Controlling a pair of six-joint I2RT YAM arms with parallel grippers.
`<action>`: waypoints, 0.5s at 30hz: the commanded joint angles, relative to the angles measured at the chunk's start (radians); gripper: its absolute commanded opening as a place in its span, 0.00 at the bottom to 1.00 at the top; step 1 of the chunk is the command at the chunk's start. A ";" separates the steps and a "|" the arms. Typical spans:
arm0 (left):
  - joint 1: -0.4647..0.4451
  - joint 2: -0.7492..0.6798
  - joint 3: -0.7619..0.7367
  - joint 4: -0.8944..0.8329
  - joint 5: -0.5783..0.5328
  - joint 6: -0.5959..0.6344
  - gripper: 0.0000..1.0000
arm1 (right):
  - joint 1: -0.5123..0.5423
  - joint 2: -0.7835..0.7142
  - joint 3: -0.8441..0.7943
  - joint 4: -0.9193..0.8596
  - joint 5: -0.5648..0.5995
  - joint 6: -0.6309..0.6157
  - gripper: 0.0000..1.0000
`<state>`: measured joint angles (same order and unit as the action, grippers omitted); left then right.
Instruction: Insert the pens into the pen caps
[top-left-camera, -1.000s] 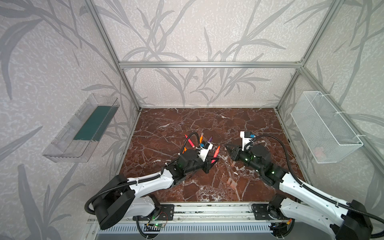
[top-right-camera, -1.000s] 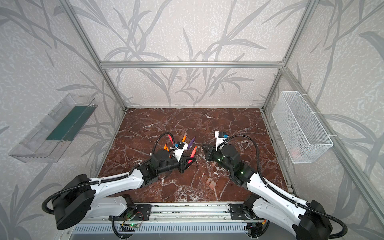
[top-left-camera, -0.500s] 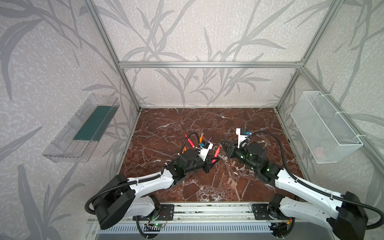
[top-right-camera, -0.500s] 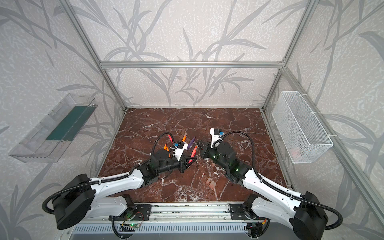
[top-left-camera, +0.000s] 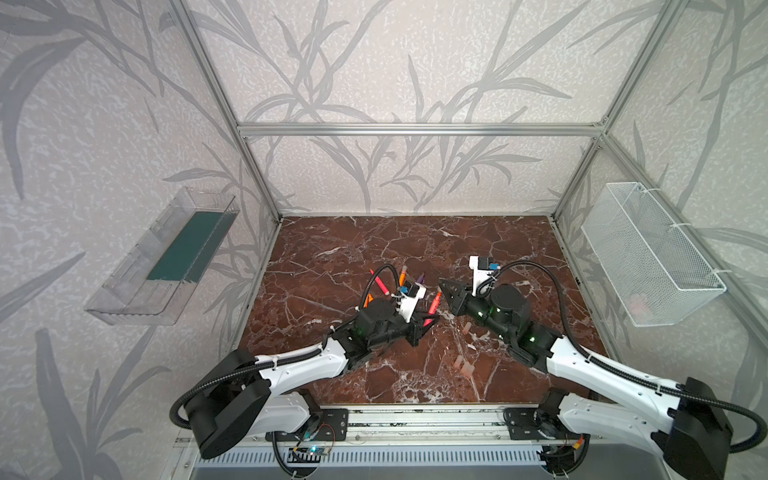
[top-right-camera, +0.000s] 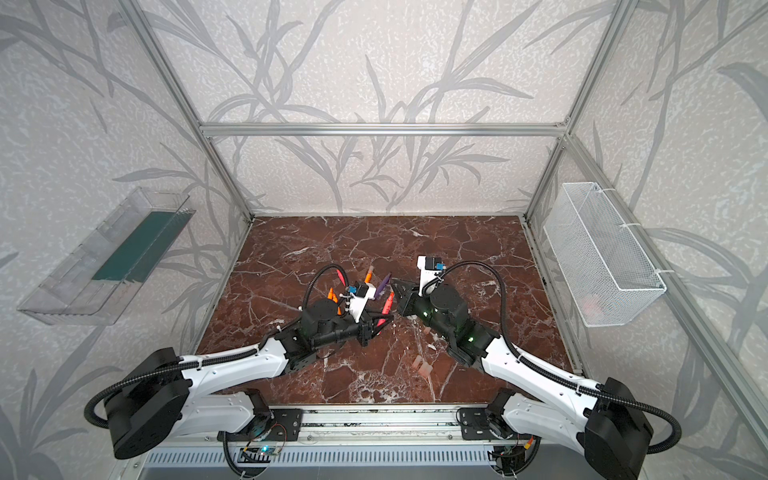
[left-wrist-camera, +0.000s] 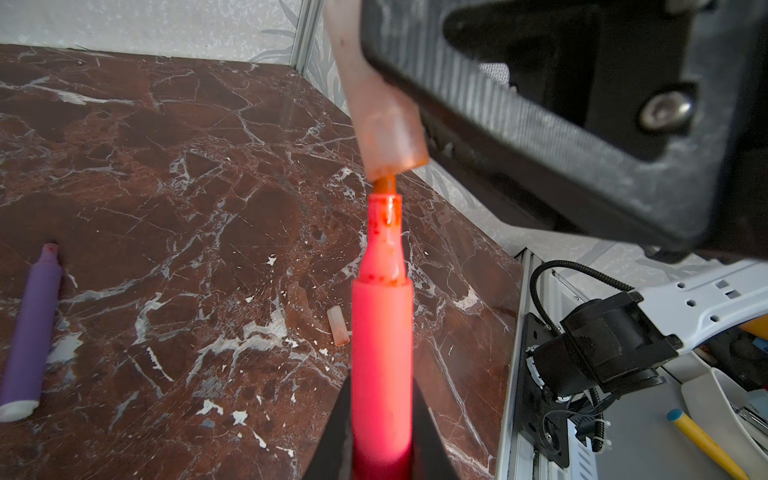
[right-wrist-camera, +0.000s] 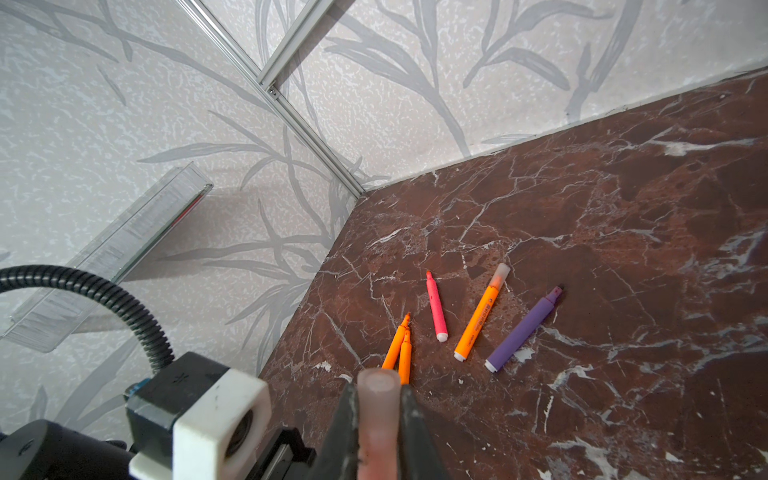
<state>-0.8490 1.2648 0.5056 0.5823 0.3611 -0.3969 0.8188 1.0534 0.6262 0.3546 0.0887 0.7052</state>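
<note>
My left gripper (left-wrist-camera: 381, 388) is shut on a red-pink pen (left-wrist-camera: 381, 353) that points up and to the right. My right gripper (right-wrist-camera: 378, 388) is shut on a pale pinkish pen cap (right-wrist-camera: 377, 415). In the left wrist view the pen's orange-stained nib sits right at the open mouth of that cap (left-wrist-camera: 386, 124). In both top views the left gripper (top-left-camera: 424, 324) (top-right-camera: 376, 322) and the right gripper (top-left-camera: 442, 286) (top-right-camera: 395, 284) meet at mid table with the pen (top-left-camera: 434, 303) between them. Lying loose are a red-pink pen (right-wrist-camera: 436, 307), a purple pen (right-wrist-camera: 525, 328), two orange pens (right-wrist-camera: 401, 345) and an orange pen (right-wrist-camera: 478, 324) wearing a cap.
Loose pen caps (top-left-camera: 465, 368) lie on the brown marble table (top-left-camera: 374, 249) near its front, with another (top-left-camera: 467, 328) beside the right arm. A white wire basket (top-left-camera: 648, 253) hangs on the right wall and a clear tray (top-left-camera: 166, 257) on the left wall.
The right gripper has carried the cap leftwards, up to the tip of the pen. The left arm and its pen have stayed where they were.
</note>
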 joint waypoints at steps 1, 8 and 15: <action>-0.002 0.003 -0.008 0.031 0.003 -0.002 0.00 | 0.011 0.002 0.020 0.026 0.029 -0.019 0.00; -0.002 -0.008 -0.012 0.030 0.001 0.000 0.00 | 0.014 0.014 0.025 0.025 0.035 -0.018 0.00; -0.002 -0.003 -0.010 0.022 -0.015 -0.004 0.00 | 0.028 0.026 0.003 0.059 0.029 -0.021 0.00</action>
<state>-0.8490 1.2648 0.5041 0.5838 0.3573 -0.3973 0.8326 1.0782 0.6262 0.3626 0.1074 0.7029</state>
